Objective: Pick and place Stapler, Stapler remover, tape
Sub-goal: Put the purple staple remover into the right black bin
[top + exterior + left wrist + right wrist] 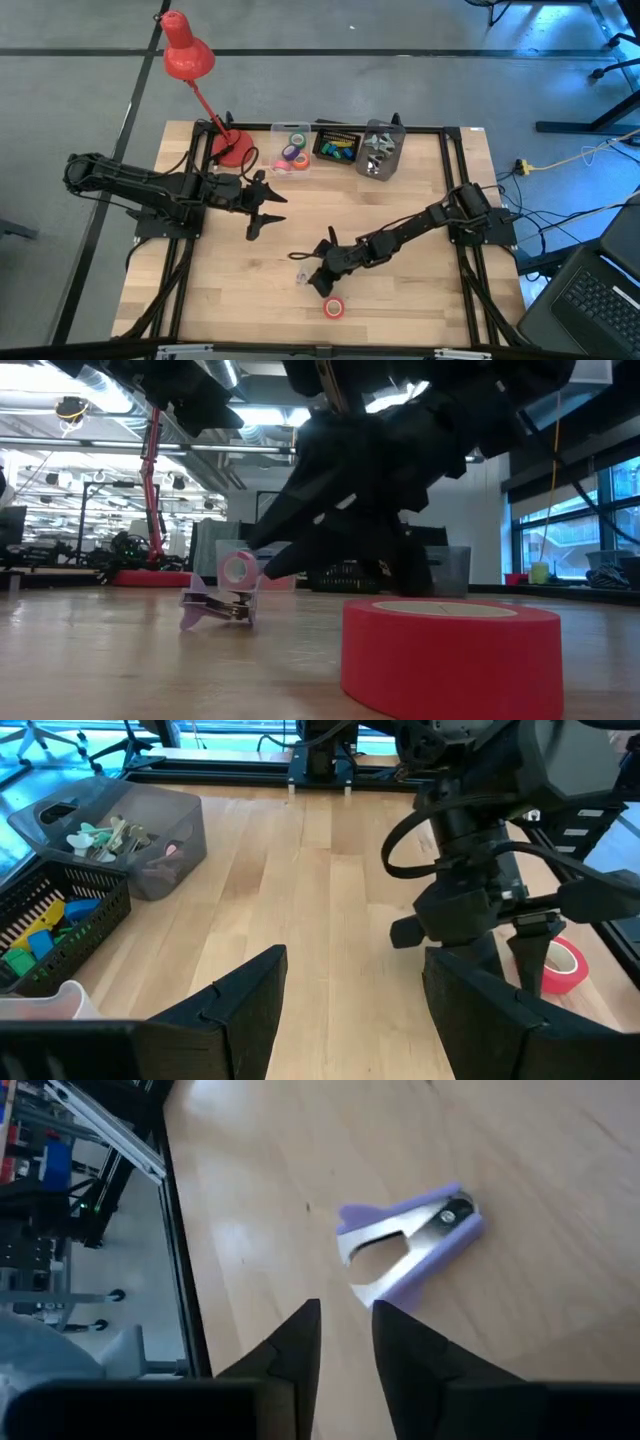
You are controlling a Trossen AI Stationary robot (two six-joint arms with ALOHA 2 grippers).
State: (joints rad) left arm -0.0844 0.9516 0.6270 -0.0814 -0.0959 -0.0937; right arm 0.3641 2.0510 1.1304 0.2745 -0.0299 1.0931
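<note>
The purple staple remover (410, 1245) lies on its side on the wood, just ahead of my right gripper (345, 1308), whose fingers are open by a narrow gap and touch nothing. From above, the remover (300, 277) sits left of that gripper (316, 272). A red tape roll (333, 307) lies flat nearer the near edge and also fills the low view (450, 650). More tape rolls sit in a clear box (292, 150). My left gripper (266, 217) hovers part open over the table's left half. I cannot pick out a stapler.
A black basket (335, 145) of coloured bits and a grey bin (380, 150) stand along the far edge beside the clear box. A red desk lamp (187, 55) stands at the far left corner. Bare wood lies between the two arms.
</note>
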